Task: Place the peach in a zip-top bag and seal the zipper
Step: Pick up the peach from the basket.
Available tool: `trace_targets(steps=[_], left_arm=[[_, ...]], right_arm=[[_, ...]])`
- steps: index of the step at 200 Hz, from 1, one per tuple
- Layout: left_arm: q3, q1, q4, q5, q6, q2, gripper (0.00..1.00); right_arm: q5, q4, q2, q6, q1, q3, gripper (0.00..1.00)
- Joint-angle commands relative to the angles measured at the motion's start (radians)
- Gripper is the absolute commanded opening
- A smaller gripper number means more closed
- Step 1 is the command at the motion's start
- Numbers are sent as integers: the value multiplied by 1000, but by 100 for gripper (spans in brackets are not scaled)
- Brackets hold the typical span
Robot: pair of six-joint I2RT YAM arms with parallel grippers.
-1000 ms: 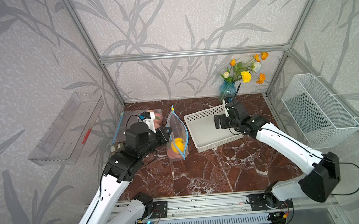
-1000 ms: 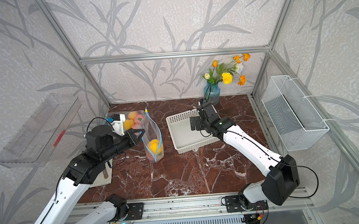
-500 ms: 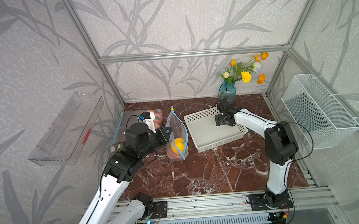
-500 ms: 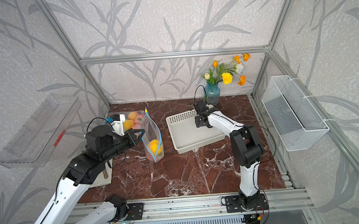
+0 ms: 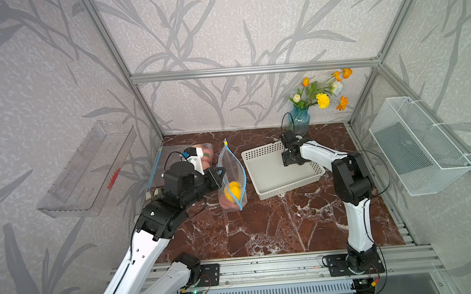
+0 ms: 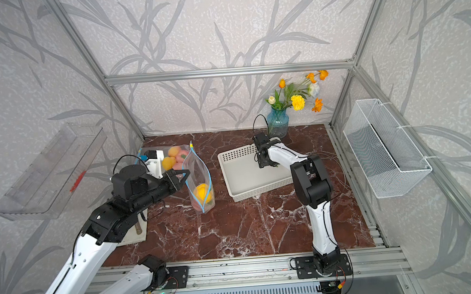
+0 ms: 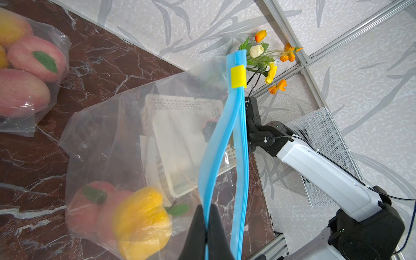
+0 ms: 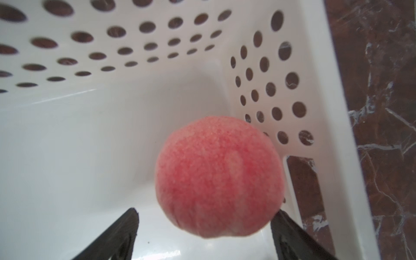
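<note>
You're about halfway, mid-pick. Done so far: the left gripper has its jaws pressed together on the near end of the zipper, holding the zip-top bag upright on the tabletop w/ its mouth gaping.

The peach sits in a corner of the white basket. The right gripper is down over it w/ jaws spread, one tip at the skin and the other clear of it. I'd say it's not gripped yet.

Left to do: close on the peach, lift, carry it across, drop it into the mouth. Then run the yellow slider along the zipper; it's parked at the far end.

Count:
- arms: 2
- bags: 2, the held one plus a second bag behind it
- loose peach in basket: 1
- fruit in the held bag: 1 yellow, plus 1 or maybe 2 pink; the film blurs them, can't split for sure
- fruit in the second bag: at least 4
- flower vase: 1
- wire bin on the wall: 1
- clear shelf: 1
</note>
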Motion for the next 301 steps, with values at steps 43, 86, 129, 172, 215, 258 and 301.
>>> trace_targets(steps=[43, 86, 129, 172, 215, 258, 301], left_arm=[[-8, 7, -12, -1, 7, -13, 1], [-3, 7, -10, -1, 8, -7, 0], [-1, 7, -12, -1, 11, -3, 0], [0, 7, -13, -3, 11, 0, 1], [-3, 7, -16, -2, 13, 0, 0], [-8, 9, -12, -2, 15, 5, 0], [-16, 7, -1, 17, 13, 21, 0]], right_arm=[[-99, 52, 0, -27, -31, -8, 74], [-141, 51, 20, -33, -42, 26, 84], [-128, 38, 57, -50, -47, 81, 84], [-110, 12, 99, -67, -49, 147, 82], [-109, 27, 81, -75, -50, 121, 68], [-209, 98, -80, -64, -49, -11, 63], [-430, 220, -356, -35, -47, -231, 62]])
